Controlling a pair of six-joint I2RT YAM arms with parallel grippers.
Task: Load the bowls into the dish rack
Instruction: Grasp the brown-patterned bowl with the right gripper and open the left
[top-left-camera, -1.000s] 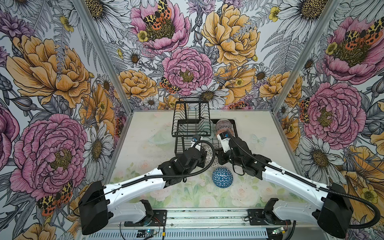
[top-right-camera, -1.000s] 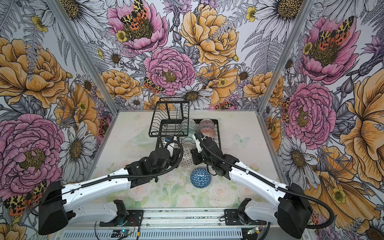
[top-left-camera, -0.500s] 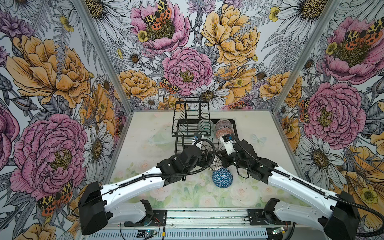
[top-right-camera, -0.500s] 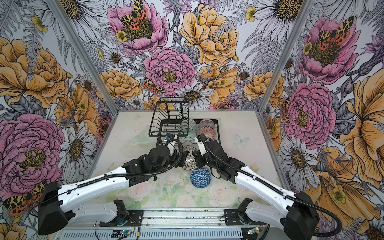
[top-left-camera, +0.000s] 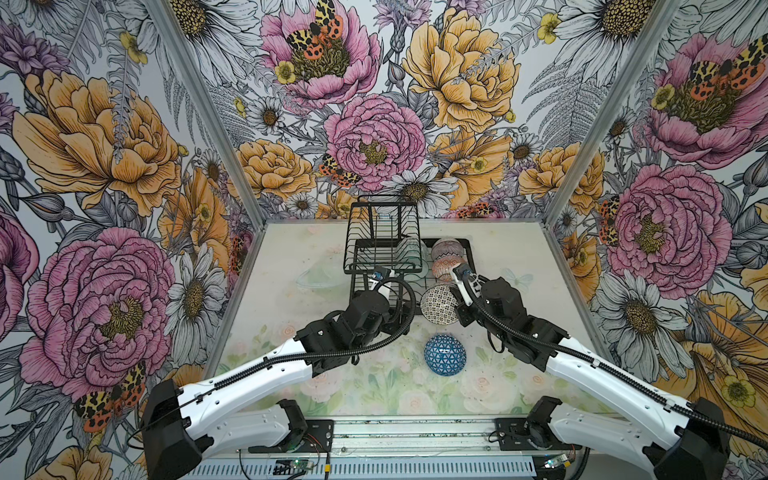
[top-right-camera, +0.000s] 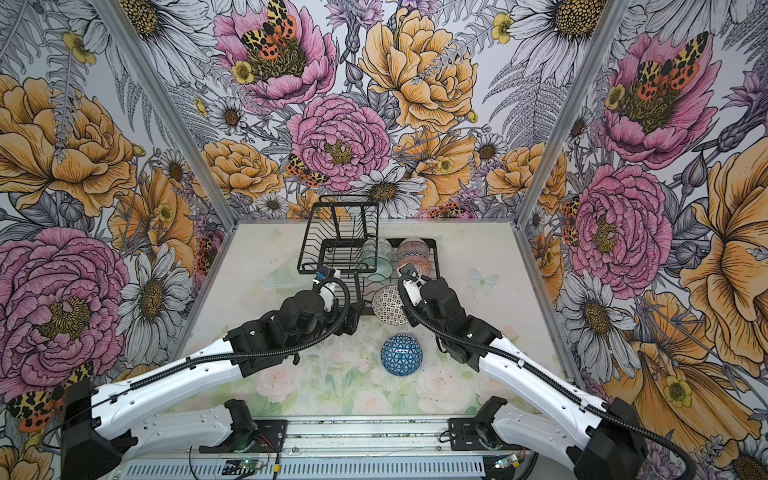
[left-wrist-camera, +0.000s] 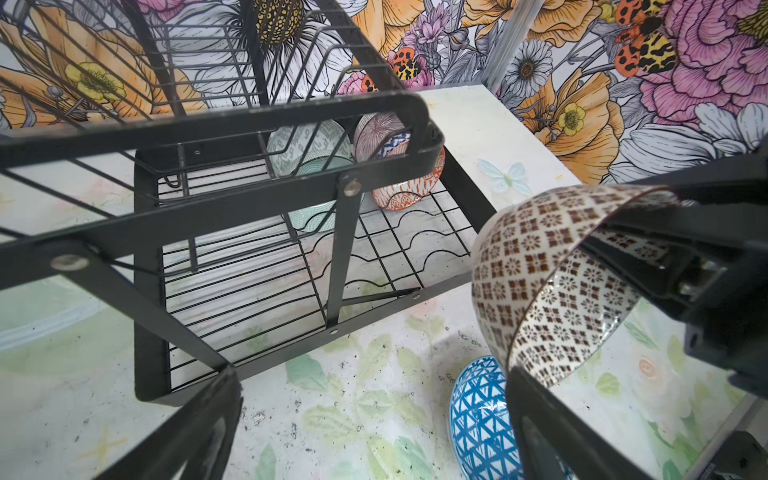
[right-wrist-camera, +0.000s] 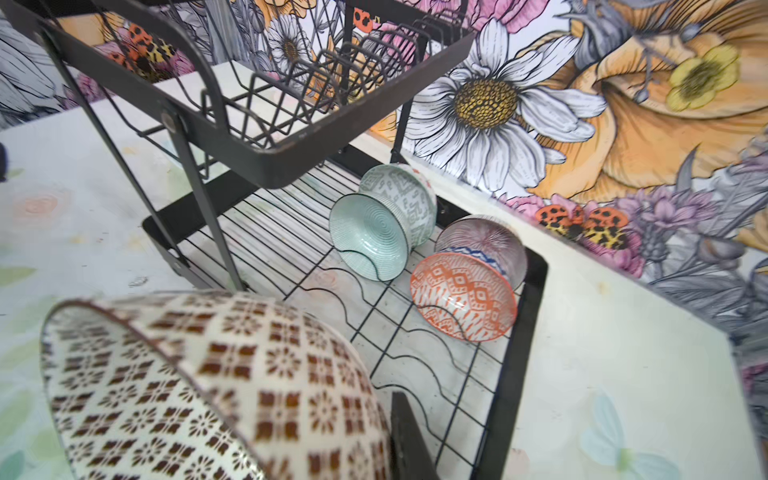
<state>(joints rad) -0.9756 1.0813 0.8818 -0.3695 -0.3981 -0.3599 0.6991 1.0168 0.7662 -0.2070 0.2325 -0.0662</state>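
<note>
**Mosaic bowl at the rack's near edge, free slots straight ahead**

- Right gripper (top-left-camera: 458, 307): closed on the rim of the mosaic bowl (top-left-camera: 438, 305), one finger inside and one outside. The bowl hangs clear of the table, tilted, with its mouth turned down and towards the near side.
- Rack (right-wrist-camera: 530, 324): the base tray lies directly beyond the held bowl, away from the robot. Four bowls stand on edge at its far end: grey-green (right-wrist-camera: 401, 191), teal (right-wrist-camera: 368, 237), pink (right-wrist-camera: 482, 237) and orange (right-wrist-camera: 463, 303). The wavy wires between the orange bowl and the tray's near rim are bare.
- Deciding relation: judged from this, the bowl needs to go forward and down into the bare row in front of the orange bowl, with its rim stood across the wires like the others. The raised basket overhangs only the left part, so that row is open from above.
- Left gripper (left-wrist-camera: 361, 432): spread wide and holding nothing, raised by the rack's near left corner.
- Blue bowl (top-left-camera: 444, 354): mouth down on the table, apart from the rack on the near side. It lies below and to the right of the left gripper, the free and likely better-placed arm for it.
</note>
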